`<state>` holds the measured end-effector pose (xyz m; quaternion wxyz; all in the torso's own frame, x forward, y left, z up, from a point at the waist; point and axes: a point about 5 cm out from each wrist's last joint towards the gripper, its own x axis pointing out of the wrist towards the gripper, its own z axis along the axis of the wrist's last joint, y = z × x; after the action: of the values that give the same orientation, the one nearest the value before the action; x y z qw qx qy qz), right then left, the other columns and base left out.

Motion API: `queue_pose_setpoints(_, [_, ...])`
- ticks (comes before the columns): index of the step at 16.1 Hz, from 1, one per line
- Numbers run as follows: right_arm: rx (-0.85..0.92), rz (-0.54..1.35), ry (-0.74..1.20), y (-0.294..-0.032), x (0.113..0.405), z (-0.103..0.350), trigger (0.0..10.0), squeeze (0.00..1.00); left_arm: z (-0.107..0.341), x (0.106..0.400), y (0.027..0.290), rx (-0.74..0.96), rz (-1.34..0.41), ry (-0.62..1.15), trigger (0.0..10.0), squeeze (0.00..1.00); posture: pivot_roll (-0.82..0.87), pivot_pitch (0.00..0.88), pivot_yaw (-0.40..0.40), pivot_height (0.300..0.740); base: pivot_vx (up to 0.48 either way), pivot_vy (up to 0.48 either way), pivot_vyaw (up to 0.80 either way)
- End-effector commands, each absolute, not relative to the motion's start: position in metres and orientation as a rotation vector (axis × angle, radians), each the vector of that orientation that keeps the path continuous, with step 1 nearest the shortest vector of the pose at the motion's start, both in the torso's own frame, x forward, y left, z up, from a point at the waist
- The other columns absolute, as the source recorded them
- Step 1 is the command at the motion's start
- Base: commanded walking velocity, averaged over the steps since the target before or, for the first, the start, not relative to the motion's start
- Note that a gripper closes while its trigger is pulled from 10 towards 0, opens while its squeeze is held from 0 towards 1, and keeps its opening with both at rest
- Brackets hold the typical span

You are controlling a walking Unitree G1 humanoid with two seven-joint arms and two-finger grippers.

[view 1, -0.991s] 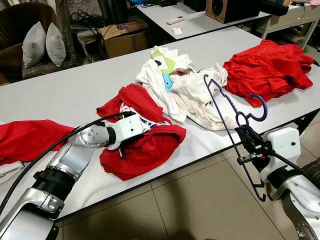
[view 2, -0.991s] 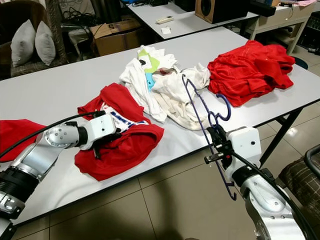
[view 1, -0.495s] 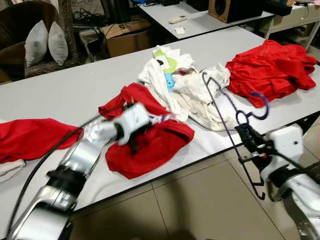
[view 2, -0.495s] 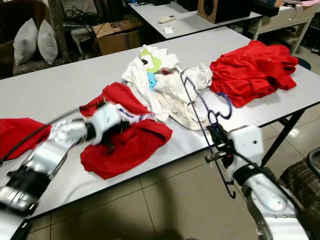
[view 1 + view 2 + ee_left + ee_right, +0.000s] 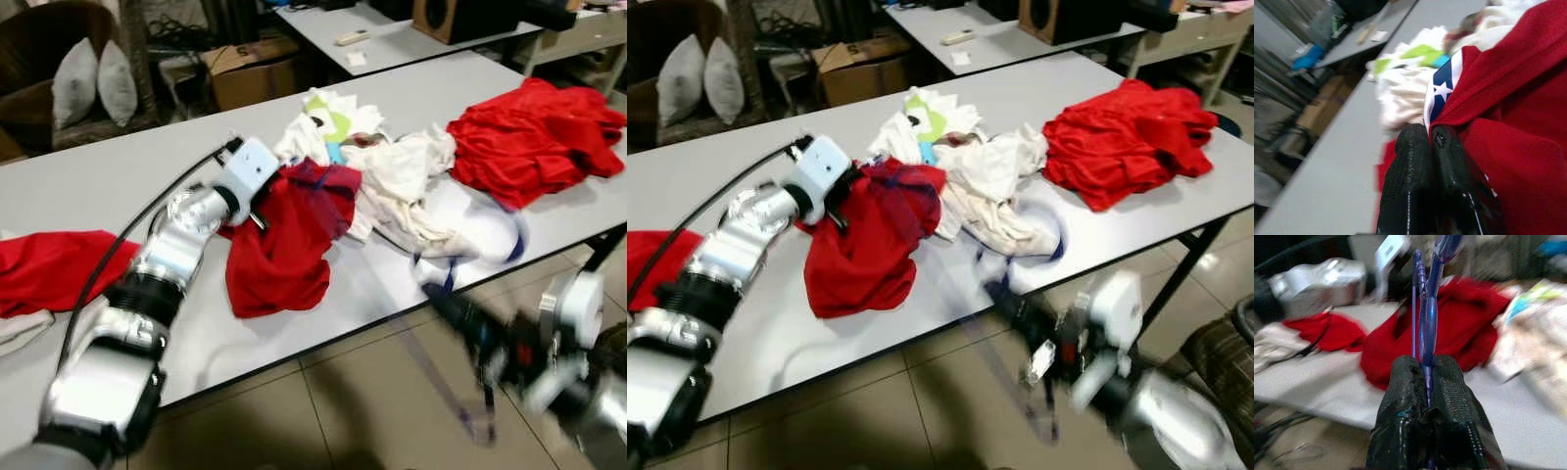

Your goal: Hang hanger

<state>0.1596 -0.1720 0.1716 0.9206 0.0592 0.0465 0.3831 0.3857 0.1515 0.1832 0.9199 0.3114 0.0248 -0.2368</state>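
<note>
A red garment (image 5: 284,245) with a star-and-stripe patch (image 5: 1442,93) hangs partly lifted off the grey table (image 5: 127,181). My left gripper (image 5: 257,213) is shut on its upper edge. In the left wrist view the two fingers (image 5: 1410,171) are pressed together on the red cloth. My right gripper (image 5: 460,318) is low in front of the table edge, motion-blurred, and shut on a blue wire hanger (image 5: 1426,318). The hanger's hook (image 5: 511,235) is smeared over the table's front edge.
A pile of white clothes (image 5: 392,176) lies mid-table, a red heap (image 5: 534,137) at the right end and another red cloth (image 5: 49,269) at the left. Behind are an armchair with pillows (image 5: 83,83), a cardboard box (image 5: 250,69) and a second table (image 5: 392,39).
My left gripper has risen and moved toward the far side, pulling the red garment up off the table. My right arm has swung the hanger left, now blurred.
</note>
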Motion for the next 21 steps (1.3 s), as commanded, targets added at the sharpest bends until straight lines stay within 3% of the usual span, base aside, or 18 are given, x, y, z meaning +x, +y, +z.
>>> queue_pose_setpoints(1, [0.139,0.839,0.113,-0.166,0.155,0.173,10.0,0.0,0.193,0.389,0.156,0.679,-0.471,0.026,0.0,0.0,-0.15,0.0,0.143,0.74,0.0,0.0,0.0])
queue_pose_setpoints(4, [0.187,0.701,0.249,-0.173,0.159,0.149,10.0,0.0,0.208,0.385,0.152,0.658,-0.602,-0.013,0.0,0.0,-0.15,0.0,0.155,0.74,0.0,0.0,0.0])
queue_pose_setpoints(7, [0.266,0.64,0.225,-0.171,0.181,0.146,10.0,0.0,0.206,0.376,0.14,0.656,-0.727,-0.025,0.0,0.0,-0.15,0.0,0.156,0.74,0.0,0.0,0.0])
queue_pose_setpoints(15, [0.49,0.563,0.195,-0.17,0.205,0.144,10.0,0.0,0.222,0.368,0.14,0.703,-0.738,-0.104,0.0,0.0,-0.13,0.0,0.121,0.74,0.0,0.0,0.0])
queue_pose_setpoints(18, [0.456,0.69,0.274,-0.149,0.196,0.136,10.0,0.0,0.251,0.372,0.139,0.642,-0.663,-0.234,0.0,0.0,-0.13,0.0,0.117,0.74,0.0,0.0,0.0])
queue_pose_setpoints(21, [0.493,0.635,0.226,-0.151,0.207,0.139,10.0,0.0,0.251,0.363,0.126,0.666,-0.788,-0.26,0.0,0.0,-0.13,0.0,0.123,0.74,0.0,0.0,0.0])
